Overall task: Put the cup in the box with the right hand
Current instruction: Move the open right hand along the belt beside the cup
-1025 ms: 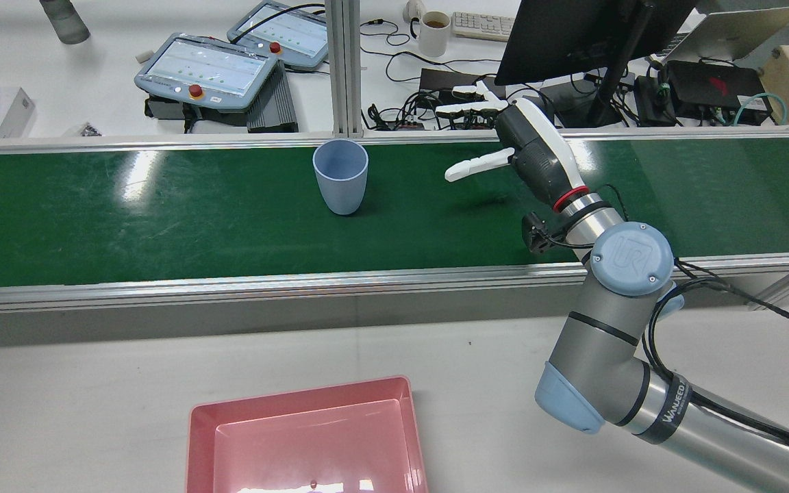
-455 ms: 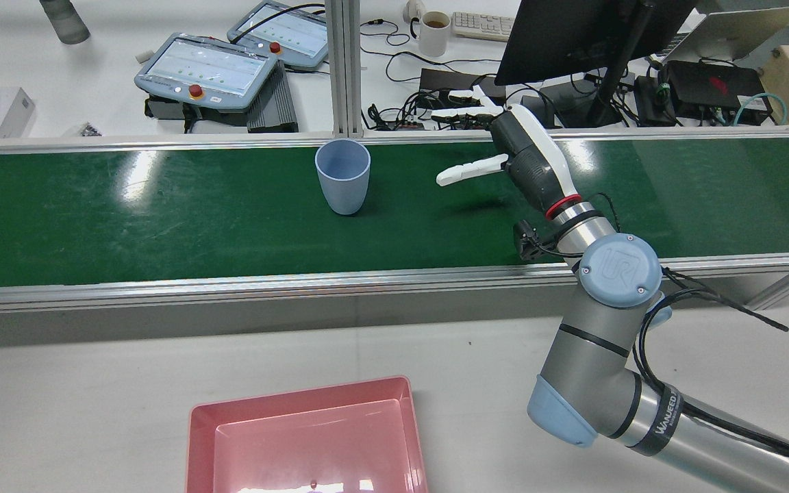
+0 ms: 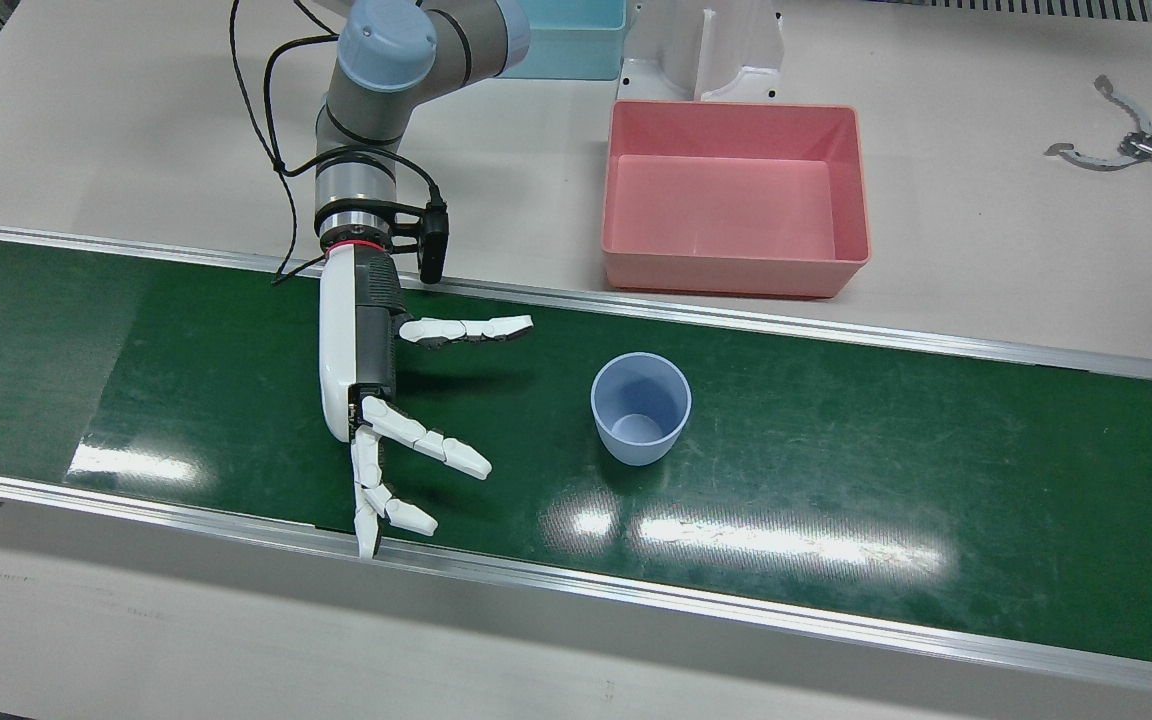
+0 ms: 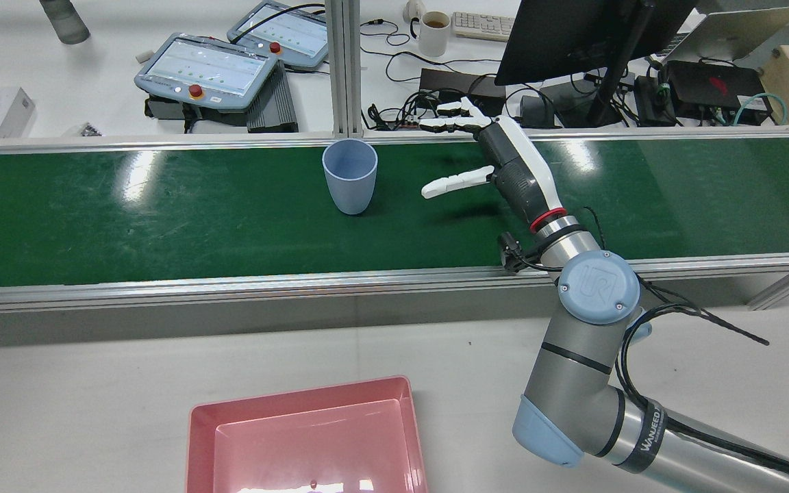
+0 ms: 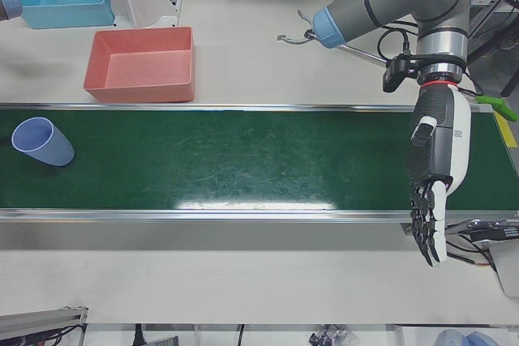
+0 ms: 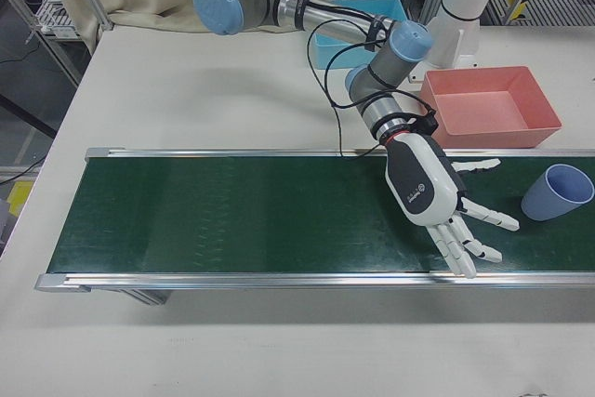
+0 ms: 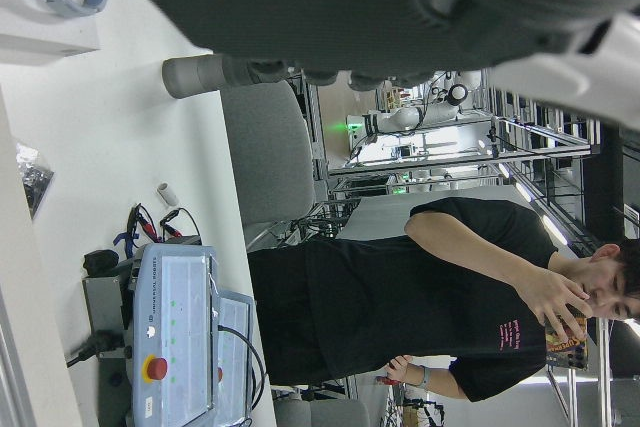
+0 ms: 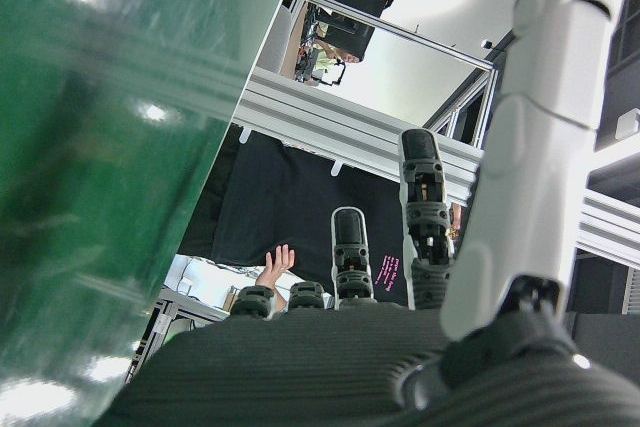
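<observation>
A pale blue cup [image 3: 640, 406] stands upright and empty on the green belt [image 3: 836, 450]; it also shows in the rear view [image 4: 349, 176] and at the belt's ends in the side views [image 5: 39, 142] [image 6: 556, 191]. My right hand [image 3: 376, 400] hovers low over the belt, open, fingers spread toward the cup, a clear gap between them [image 4: 497, 161] [image 6: 437, 197]. The pink box [image 3: 736, 290] sits empty on the table beside the belt [image 4: 196, 438]. My left hand [image 5: 438, 176] hangs open over the belt's other end, far from the cup, holding nothing.
A blue bin [image 3: 576, 35] and a white pedestal [image 3: 706, 45] stand behind the pink box. Metal tongs [image 3: 1126, 150] lie on the table. Beyond the belt are teach pendants [image 4: 209, 68], a monitor [image 4: 572, 34] and cables. A person [image 7: 450, 297] stands past that side.
My right hand has moved along the belt toward the cup, staying open. The cup has drifted a little toward the hand. The pink box has not moved.
</observation>
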{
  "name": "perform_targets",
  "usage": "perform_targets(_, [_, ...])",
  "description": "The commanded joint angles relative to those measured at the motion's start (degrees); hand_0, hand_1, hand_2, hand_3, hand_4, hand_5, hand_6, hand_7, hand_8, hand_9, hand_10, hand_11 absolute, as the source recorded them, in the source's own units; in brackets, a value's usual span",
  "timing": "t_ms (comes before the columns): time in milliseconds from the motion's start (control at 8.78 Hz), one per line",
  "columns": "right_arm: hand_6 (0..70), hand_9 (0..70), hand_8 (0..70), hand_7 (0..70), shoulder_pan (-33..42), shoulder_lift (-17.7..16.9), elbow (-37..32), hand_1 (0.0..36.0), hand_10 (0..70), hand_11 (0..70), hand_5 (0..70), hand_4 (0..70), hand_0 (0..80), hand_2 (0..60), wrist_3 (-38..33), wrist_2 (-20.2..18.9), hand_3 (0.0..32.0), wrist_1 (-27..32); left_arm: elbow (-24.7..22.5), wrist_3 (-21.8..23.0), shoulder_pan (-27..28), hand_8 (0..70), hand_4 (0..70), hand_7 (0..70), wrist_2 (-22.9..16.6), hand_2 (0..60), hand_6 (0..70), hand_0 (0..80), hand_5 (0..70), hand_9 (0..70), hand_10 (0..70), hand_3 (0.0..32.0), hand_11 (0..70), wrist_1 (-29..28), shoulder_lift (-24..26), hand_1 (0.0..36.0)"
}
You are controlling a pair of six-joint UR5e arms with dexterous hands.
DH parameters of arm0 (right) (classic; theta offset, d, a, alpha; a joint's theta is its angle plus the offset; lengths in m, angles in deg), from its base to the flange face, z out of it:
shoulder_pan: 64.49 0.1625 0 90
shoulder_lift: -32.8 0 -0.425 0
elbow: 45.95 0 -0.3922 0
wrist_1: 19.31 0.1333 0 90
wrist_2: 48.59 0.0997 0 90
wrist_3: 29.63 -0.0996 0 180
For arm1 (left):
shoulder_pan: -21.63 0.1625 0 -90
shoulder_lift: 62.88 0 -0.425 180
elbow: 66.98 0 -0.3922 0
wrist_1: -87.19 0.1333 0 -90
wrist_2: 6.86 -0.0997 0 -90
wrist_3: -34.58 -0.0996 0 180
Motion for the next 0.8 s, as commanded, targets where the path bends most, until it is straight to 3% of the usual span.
perform_targets(0, [6.2, 5.5, 0.2, 34.9, -0.89, 0.01, 0.00, 17.5, 1.4, 4.1, 5.5, 29.7, 58.7, 0.0, 0.07, 1.74, 4.2, -0.05, 0.00, 0.00, 0.00, 0.0, 0.0, 0.0, 0.00, 0.0, 0.0, 0.0, 0.0, 0.0, 0.0, 0.0, 0.0, 0.00, 0.00, 0.0])
perform_targets(228, [6.3, 5.7, 0.2, 35.5, -0.90, 0.27, 0.00, 18.5, 1.0, 3.7, 5.5, 29.5, 58.7, 0.0, 0.07, 3.85, 4.4, -0.05, 0.00, 0.00, 0.00, 0.0, 0.0, 0.0, 0.00, 0.0, 0.0, 0.0, 0.0, 0.0, 0.0, 0.0, 0.0, 0.00, 0.00, 0.0])
perform_targets(455, [6.9, 6.0, 0.3, 37.0, -1.16, 0.88, -0.79, 18.5, 1.7, 4.6, 5.6, 29.8, 58.6, 0.1, 0.07, 4.38, 1.2, 0.03, 0.00, 0.00, 0.00, 0.0, 0.0, 0.0, 0.00, 0.0, 0.0, 0.0, 0.0, 0.0, 0.0, 0.0, 0.0, 0.00, 0.00, 0.0])
perform_targets(683, [7.4, 6.3, 0.4, 38.8, -2.65, 1.59, -1.23, 18.6, 2.1, 5.2, 5.6, 30.4, 58.3, 1.1, 0.07, 4.47, 0.2, 0.03, 0.00, 0.00, 0.08, 0.0, 0.0, 0.0, 0.00, 0.0, 0.0, 0.0, 0.0, 0.0, 0.0, 0.0, 0.0, 0.00, 0.00, 0.0])
